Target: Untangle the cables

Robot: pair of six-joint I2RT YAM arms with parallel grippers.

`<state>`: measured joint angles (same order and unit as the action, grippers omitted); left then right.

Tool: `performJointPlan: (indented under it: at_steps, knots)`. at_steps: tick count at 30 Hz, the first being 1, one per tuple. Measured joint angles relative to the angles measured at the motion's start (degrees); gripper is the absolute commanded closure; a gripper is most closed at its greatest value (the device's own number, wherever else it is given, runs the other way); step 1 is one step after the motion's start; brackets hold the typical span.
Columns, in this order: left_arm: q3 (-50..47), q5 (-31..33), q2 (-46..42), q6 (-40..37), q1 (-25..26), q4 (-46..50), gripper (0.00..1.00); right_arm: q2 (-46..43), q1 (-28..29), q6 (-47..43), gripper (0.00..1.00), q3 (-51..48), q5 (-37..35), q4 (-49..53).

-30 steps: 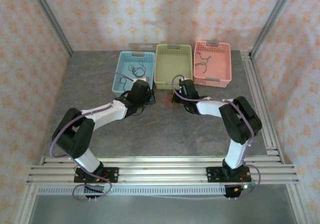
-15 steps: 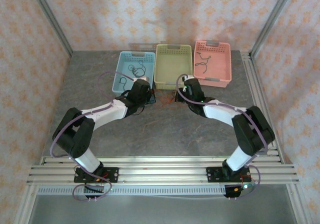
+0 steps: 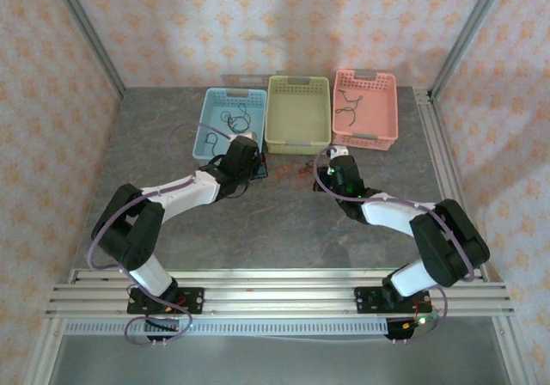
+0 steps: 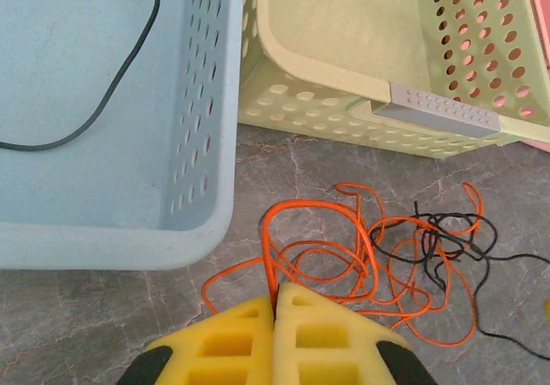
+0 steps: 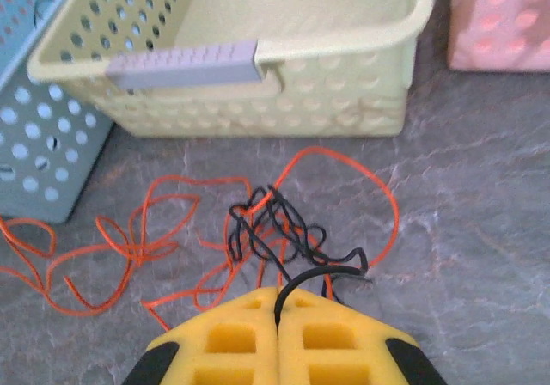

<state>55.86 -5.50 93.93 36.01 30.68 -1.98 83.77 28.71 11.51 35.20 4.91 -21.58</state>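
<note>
By the green basket (image 5: 344,48), left claw (image 4: 275,303) pinches orange cable (image 4: 271,260), right claw (image 5: 277,303) black cable (image 5: 273,217); tugging could tighten them

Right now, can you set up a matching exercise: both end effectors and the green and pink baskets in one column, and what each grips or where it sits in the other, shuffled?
Things:
1. left end effector
2. right end effector
3. green basket
4. pink basket

States or places:
A. right end of the basket row
B. shut on the black cable
C. middle of the basket row
D. shut on the orange cable

Pairs: 1-D, 2-B, 3-C, 4-A.
</note>
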Motion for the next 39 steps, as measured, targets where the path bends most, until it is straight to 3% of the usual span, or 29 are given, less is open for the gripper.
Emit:
performJointPlan:
  at_steps: [5, 20, 39]
  knots:
    - [0.0, 0.1, 0.0, 0.0, 0.0, 0.5, 1.00, -3.5, -1.6, 2.2, 1.00, -2.7, -1.6, -4.7]
    - [0.0, 1.5, 0.0, 0.0, 0.0, 1.6, 1.00, -8.9, -16.5, 14.3, 1.00, -13.7, -5.2, -13.0]
    - [-0.6, 0.9, -2.4, -0.7, 0.9, 0.7, 1.00, -3.8, -16.9, 17.4, 1.00, -13.3, 2.8, -18.4]
